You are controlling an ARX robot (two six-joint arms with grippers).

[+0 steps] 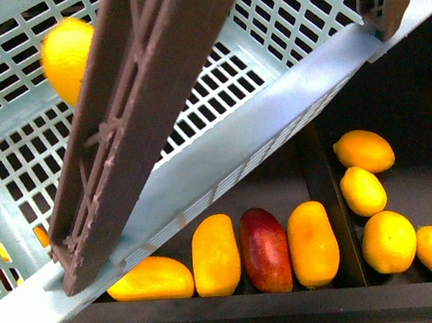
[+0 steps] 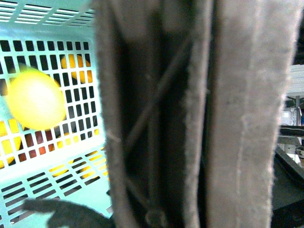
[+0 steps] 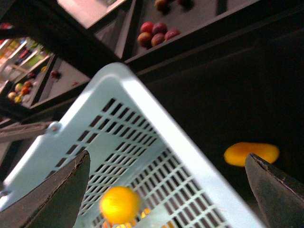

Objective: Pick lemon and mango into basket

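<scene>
The turquoise basket hangs tilted over the fruit tray, its brown handle crossing the front view. A blurred yellow lemon is inside the basket; it also shows in the left wrist view and the right wrist view. My left gripper is shut on the basket's handle, which fills its view and hides the jaws. My right gripper is open and empty above the basket rim. Yellow-orange mangoes lie in the tray below; one shows beside the right fingertip.
A dark red mango lies between two of the yellow-orange mangoes. Several lemons fill the tray's right compartment behind a black divider. Red fruits sit in a farther tray. The tray's front edge runs below.
</scene>
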